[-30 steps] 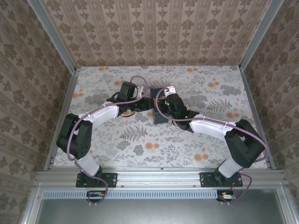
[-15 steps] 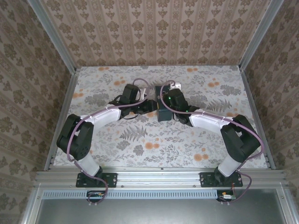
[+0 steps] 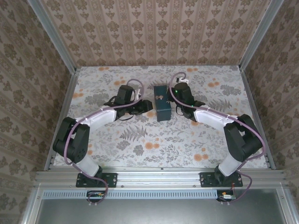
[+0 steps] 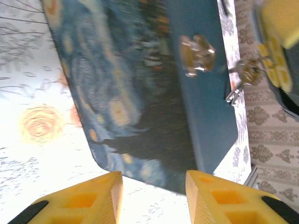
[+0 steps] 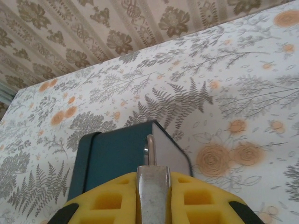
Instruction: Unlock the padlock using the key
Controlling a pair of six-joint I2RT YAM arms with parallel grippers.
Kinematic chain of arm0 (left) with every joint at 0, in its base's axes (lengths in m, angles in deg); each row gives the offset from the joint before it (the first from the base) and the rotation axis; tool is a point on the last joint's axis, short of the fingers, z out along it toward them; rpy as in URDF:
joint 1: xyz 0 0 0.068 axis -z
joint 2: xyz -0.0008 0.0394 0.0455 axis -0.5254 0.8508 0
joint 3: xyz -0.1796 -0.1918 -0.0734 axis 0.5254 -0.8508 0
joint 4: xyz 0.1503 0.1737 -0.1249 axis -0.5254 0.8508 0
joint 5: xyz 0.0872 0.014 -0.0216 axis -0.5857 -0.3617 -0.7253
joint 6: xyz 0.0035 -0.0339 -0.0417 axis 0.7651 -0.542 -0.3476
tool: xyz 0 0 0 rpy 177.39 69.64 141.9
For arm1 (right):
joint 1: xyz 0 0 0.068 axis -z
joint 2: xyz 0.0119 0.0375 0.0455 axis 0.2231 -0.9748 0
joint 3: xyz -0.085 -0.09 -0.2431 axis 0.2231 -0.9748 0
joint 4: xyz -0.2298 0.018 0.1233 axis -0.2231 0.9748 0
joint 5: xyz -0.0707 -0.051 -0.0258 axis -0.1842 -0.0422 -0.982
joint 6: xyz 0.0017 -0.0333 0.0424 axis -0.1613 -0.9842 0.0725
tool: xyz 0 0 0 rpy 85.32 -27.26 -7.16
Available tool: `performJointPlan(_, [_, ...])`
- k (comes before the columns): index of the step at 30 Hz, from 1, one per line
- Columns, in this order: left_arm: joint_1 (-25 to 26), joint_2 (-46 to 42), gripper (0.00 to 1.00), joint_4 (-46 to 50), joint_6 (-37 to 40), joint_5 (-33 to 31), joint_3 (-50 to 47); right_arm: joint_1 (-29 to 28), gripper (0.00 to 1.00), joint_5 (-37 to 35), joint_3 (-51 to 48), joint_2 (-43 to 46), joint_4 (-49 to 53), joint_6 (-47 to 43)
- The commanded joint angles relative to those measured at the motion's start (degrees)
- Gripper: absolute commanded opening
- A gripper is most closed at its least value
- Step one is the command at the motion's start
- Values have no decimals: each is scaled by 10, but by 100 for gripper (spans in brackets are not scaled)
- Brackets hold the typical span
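The brass padlock (image 4: 197,55) hangs on the plain blue side of the dark blue swirl-patterned tin (image 4: 126,88) (image 3: 162,106). My left gripper (image 4: 154,186) (image 3: 145,106) is open just left of the tin, and nothing is between its yellow fingers (image 4: 100,198). My right gripper (image 5: 153,175) (image 3: 173,93) is shut on the silvery key (image 5: 153,186), whose thin ring pokes up toward the tin's corner (image 5: 161,135). In the left wrist view the small bunch of keys (image 4: 243,77) dangles from the right gripper's yellow fingers (image 4: 275,42), a short way right of the padlock.
The floral tabletop (image 3: 140,135) stretches around the tin. Patterned walls with metal rails (image 3: 70,93) close the left, right and back sides. Both arms curve in from the near edge toward the tin.
The left gripper has barely moved, while the right one has drawn away from above the tin toward the back right with the key. The tin's top is now uncovered.
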Motion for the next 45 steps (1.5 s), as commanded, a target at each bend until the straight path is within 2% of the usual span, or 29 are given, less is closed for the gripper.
performJointPlan(1, [-19, -29, 44, 17, -2, 19, 7, 44, 0, 10, -51, 59, 27, 4])
performJointPlan(7, [-23, -28, 46, 33, 7, 36, 42, 91, 3, 25, -171, 112, 42, -9])
performJointPlan(11, [-26, -23, 46, 54, 18, 26, 57, 115, 6, 84, -201, 90, 46, -19])
performJointPlan(14, [-27, -25, 47, 107, 46, -5, 77, 127, 10, 119, -194, 70, 77, -21])
performJointPlan(15, [-27, -25, 47, 124, 55, -16, 83, 128, 17, 121, -195, 70, 83, -23])
performJointPlan(16, [-27, -24, 48, 130, 61, -20, 85, 129, 29, 118, -194, 72, 92, -27])
performJointPlan(20, [-18, -19, 49, 125, 61, -22, 87, 130, 41, 122, -171, 114, 118, -67])
performJointPlan(22, [-8, -8, 49, 115, 54, -17, 92, 127, 44, 167, -156, 126, 106, -90])
performJointPlan(25, [10, 14, 49, 99, 43, -16, 101, 121, 51, 271, -131, 141, 79, -86])
performJointPlan(27, [14, 22, 49, 97, 32, -24, 104, 108, 69, 306, -107, 134, 85, -65])
performJointPlan(29, [10, 21, 49, 96, 20, -37, 98, 80, 72, 288, -89, 134, 93, -58])
performJointPlan(32, [-3, 5, 49, 105, 11, -60, 83, 34, 75, 212, -56, 134, 127, -58])
performJointPlan(38, [-29, -31, 49, 125, 17, -78, 50, -45, 77, 91, 22, 76, 213, -76])
performJointPlan(42, [-49, -54, 48, 125, 16, -80, 28, -73, 78, 18, 60, 33, 262, -86])
performJointPlan(45, [-52, -68, 48, 126, 19, -82, 18, -83, 81, -10, 74, 11, 271, -92])
